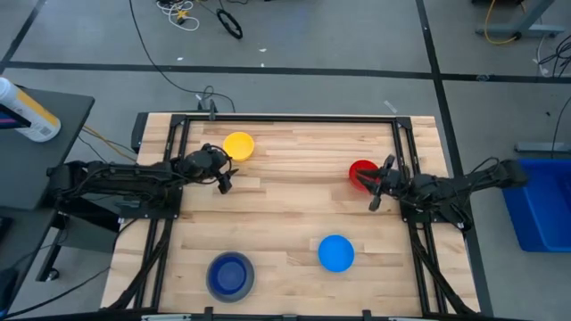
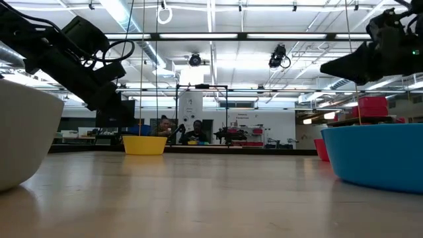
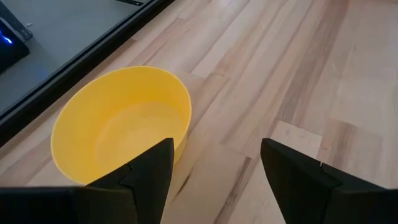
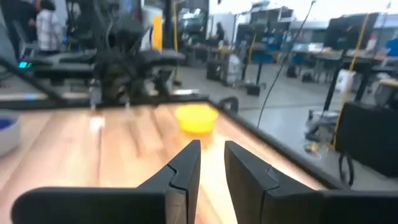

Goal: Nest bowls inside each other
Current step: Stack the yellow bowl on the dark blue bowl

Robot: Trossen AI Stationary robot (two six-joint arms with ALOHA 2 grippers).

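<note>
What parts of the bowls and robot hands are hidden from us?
- Red bowl: the right gripper covers its edge from above, so a grip is unclear.
- Dark blue bowl: it hides the grey bowl's inside.
- Light blue bowl: cut off by the low view's edge.

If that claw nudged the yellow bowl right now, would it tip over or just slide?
Probably slide: the yellow bowl sits upright on smooth wooden table. It looks like thin, empty plastic, so likely light and stiff. A push high on its rim might tip it.
</note>
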